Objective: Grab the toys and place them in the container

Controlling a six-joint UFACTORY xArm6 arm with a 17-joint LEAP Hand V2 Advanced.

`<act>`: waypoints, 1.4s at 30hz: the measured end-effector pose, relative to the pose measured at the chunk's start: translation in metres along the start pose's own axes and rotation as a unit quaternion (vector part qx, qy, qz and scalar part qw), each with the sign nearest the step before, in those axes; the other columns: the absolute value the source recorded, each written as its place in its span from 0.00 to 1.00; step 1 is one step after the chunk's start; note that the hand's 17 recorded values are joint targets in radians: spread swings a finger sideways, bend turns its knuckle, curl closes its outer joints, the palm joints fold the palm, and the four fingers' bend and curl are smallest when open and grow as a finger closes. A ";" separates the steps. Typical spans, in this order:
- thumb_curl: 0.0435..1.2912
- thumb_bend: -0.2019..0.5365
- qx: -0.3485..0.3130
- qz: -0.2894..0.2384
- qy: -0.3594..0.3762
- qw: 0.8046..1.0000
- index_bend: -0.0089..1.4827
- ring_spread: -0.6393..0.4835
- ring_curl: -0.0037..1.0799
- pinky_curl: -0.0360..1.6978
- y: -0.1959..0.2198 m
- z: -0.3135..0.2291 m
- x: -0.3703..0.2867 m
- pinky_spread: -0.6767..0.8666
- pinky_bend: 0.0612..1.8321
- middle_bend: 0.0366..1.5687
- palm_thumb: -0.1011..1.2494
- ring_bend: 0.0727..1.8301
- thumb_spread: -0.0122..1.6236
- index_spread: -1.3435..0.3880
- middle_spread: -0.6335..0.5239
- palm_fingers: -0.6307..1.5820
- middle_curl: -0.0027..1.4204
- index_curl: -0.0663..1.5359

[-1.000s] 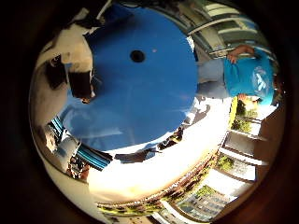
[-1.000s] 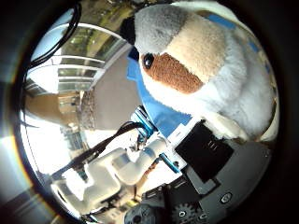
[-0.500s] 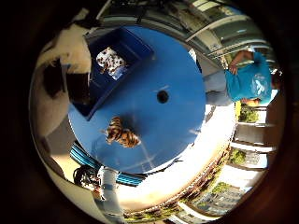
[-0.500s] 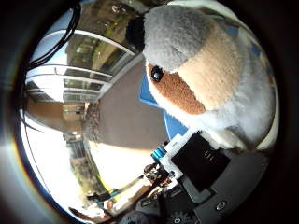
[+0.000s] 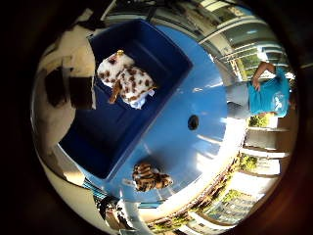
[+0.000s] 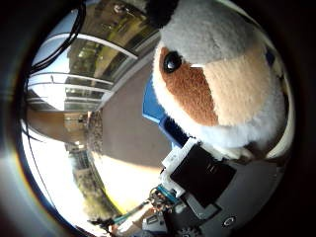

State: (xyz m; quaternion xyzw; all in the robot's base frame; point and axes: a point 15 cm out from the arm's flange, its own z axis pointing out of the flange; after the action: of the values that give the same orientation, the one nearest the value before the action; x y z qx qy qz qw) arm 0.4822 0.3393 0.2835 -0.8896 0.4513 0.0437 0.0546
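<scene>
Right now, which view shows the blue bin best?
The little finger side palm view: the bin shows whole on the table, a spotted toy inside. The thumb side view shows only a blue sliver beside the plush.

This looks like an outdoor patio or courtyard beside a building. A round blue desk [image 5: 205, 147] stands on pale sunlit pavement [image 6: 118, 182], with green shrubs [image 5: 247, 162] along its edge and big glass windows [image 6: 74, 69] in white frames close behind.
</scene>
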 end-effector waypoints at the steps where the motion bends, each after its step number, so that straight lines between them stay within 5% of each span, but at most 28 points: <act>1: 0.58 0.22 -0.005 0.001 -0.001 1.000 0.29 0.61 0.65 0.47 0.002 0.001 0.001 0.58 0.85 0.62 0.63 0.77 0.67 0.22 0.37 0.40 0.72 0.84; 4: 0.53 0.22 -0.040 0.000 -0.004 0.999 0.17 0.72 0.50 0.41 0.019 0.008 0.003 0.64 0.75 0.35 0.60 0.58 0.67 0.30 0.46 0.18 0.55 0.73; 12: 0.43 0.22 -0.057 -0.034 -0.013 0.998 0.06 0.81 0.31 0.32 0.032 0.001 0.009 0.72 0.63 0.10 0.58 0.34 0.66 0.42 0.57 0.20 0.36 0.50; 27: 0.34 0.22 -0.113 0.000 0.034 0.993 0.09 0.84 0.27 0.23 0.162 -0.141 0.070 0.76 0.49 0.09 0.55 0.25 0.67 0.56 0.62 0.26 0.27 0.28; 36: 0.31 0.23 -0.163 0.087 0.012 0.983 0.10 0.83 0.28 0.20 0.237 -0.099 0.143 0.75 0.45 0.10 0.54 0.24 0.69 0.65 0.65 0.29 0.26 0.23; 42: 0.30 0.23 -0.193 0.099 -0.003 0.976 0.11 0.83 0.28 0.18 0.259 -0.039 0.159 0.75 0.43 0.10 0.55 0.22 0.69 0.67 0.65 0.30 0.25 0.22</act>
State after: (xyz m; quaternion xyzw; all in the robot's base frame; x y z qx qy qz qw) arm 0.3681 0.0552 0.2869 -0.8344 0.5196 0.1382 -0.1216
